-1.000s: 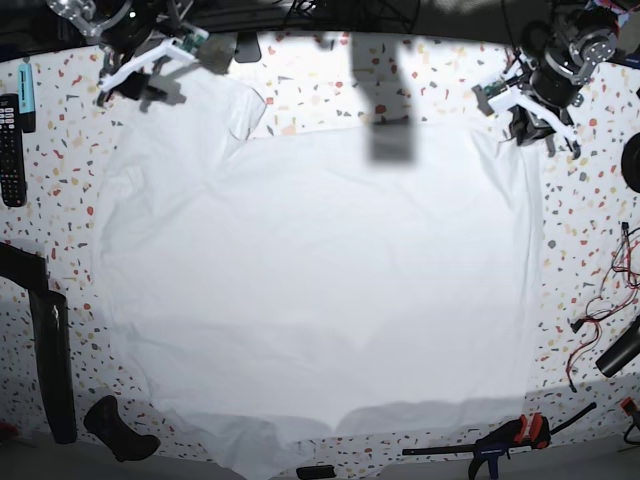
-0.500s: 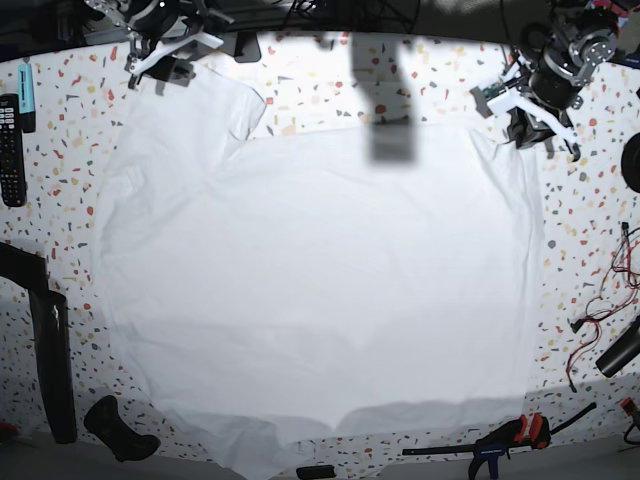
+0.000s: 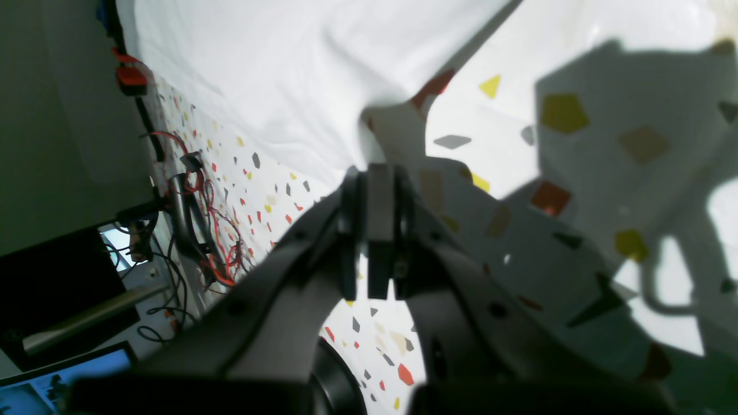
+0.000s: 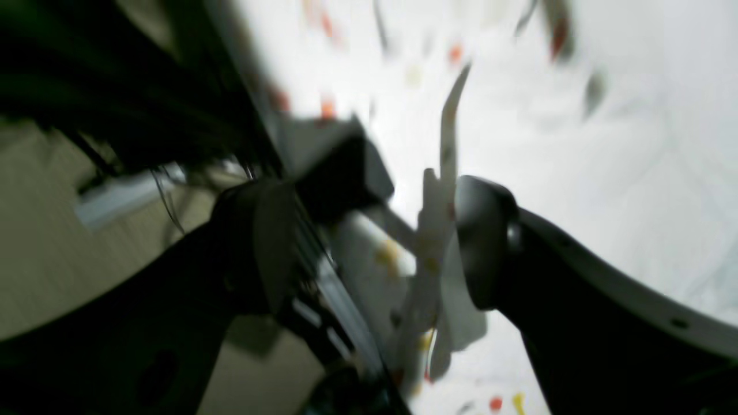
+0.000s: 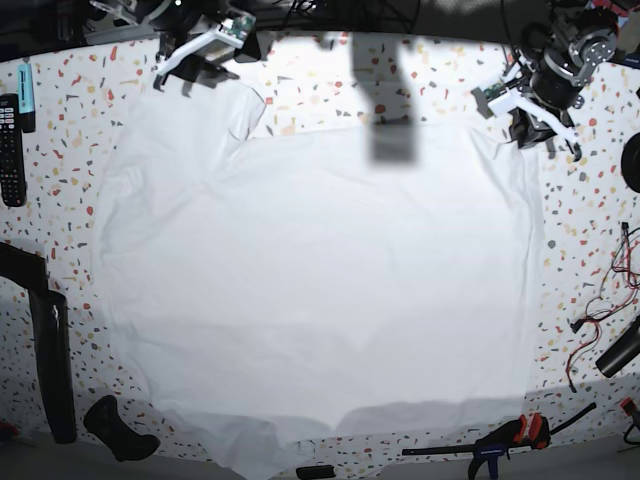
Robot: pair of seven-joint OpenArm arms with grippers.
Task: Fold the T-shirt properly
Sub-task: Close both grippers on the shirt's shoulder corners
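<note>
Large plain white short-sleeved fabric T-shirt [image 5: 310, 280] spread flat and wrinkled over the speckled terrazzo-pattern tabletop [image 5: 600, 230], covering most of it, unchanged in outline across the last second; no fold yet made.

Sleeve at upper left of base view lying loose on the tabletop, not gripped.

Right gripper [image 5: 200, 45], white-fingered, seen at top left of base view: shifted over the last second from beside the far-left sleeve corner toward the centre along the top edge, now just beyond the shirt's upper edge. Jaws spread wide and released; right wrist view blurred by motion, nothing of the shirt seen between the fingers [image 4: 484, 242].

Left gripper [image 5: 525, 115], dark-bodied with white fingers, at top right of base view: position unchanged through the second. Jaws clenched together; left wrist view shows the shirt's edge drawn up into a peak at the fingertips [image 3: 377, 190], judged pinched there.

Judgement: one corner secured, the other arm repositioning for its own hold on the upper edge; folding proper not started. Next move calls for the released gripper to descend on the fabric edge and close before any lift. Risk: a one-sided lift would drag and skew the shirt
</note>
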